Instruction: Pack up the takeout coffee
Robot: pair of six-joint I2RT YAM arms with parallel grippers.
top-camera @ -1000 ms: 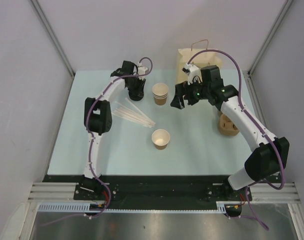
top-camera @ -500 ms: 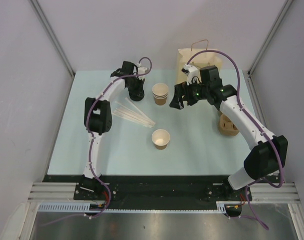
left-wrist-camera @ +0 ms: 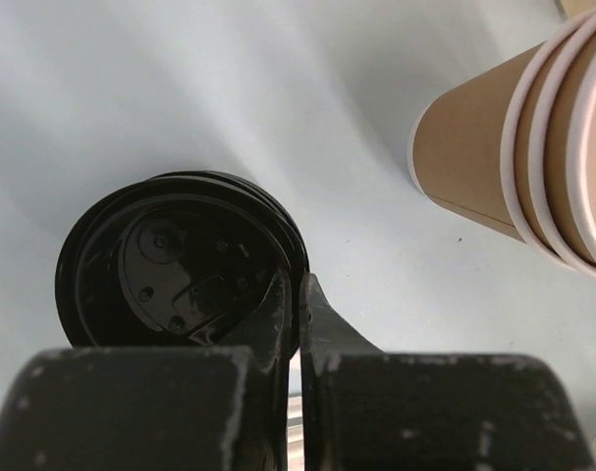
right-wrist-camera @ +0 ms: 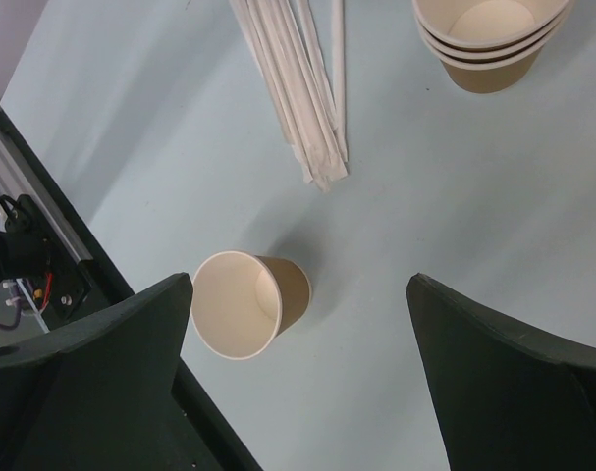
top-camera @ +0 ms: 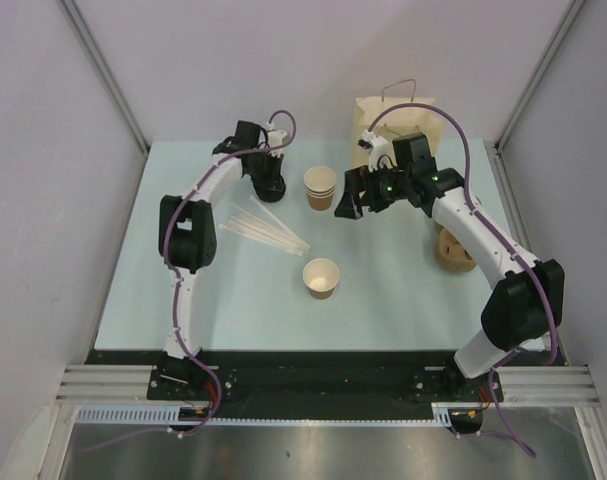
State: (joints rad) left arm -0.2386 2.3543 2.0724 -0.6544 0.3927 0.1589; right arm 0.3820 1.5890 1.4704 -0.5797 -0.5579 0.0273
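Toward the far edge of the pale blue table [top-camera: 403, 300], left of centre, the left gripper [left-wrist-camera: 298, 285] is down on a short stack of round black plastic lids [left-wrist-camera: 268, 201]. Its jaws are pinched together on the rim of the top lid [left-wrist-camera: 170, 265], one finger inside the lip and one outside. Just beside the lids stands a stack of lidless brown paper cups [left-wrist-camera: 514, 157].

The takeout coffee is not yet made up. Its small brown kraft-paper cup with a cream rim [top-camera: 321, 277] stands upright and uncovered near the middle of the table, well apart from the lids. A fan of white paper-wrapped straws [top-camera: 268, 230] lies between them. The right gripper [top-camera: 350, 205] hangs above the table beside the cup stack with its jaws spread wide and holding nothing. Its wrist camera looks down on the open cup [right-wrist-camera: 243, 302]. A tall brown paper bag with handles [top-camera: 398, 120] waits at the far edge, right of centre.

The step in hand looks like taking one lid for that cup. A thin rim pinch can twist, so lifting straight up and level should leave the lower lids behind. The cup looks light and may slide or tip, so the lid should be centred over the rim before pressing. The open right gripper could steady the cup wall.
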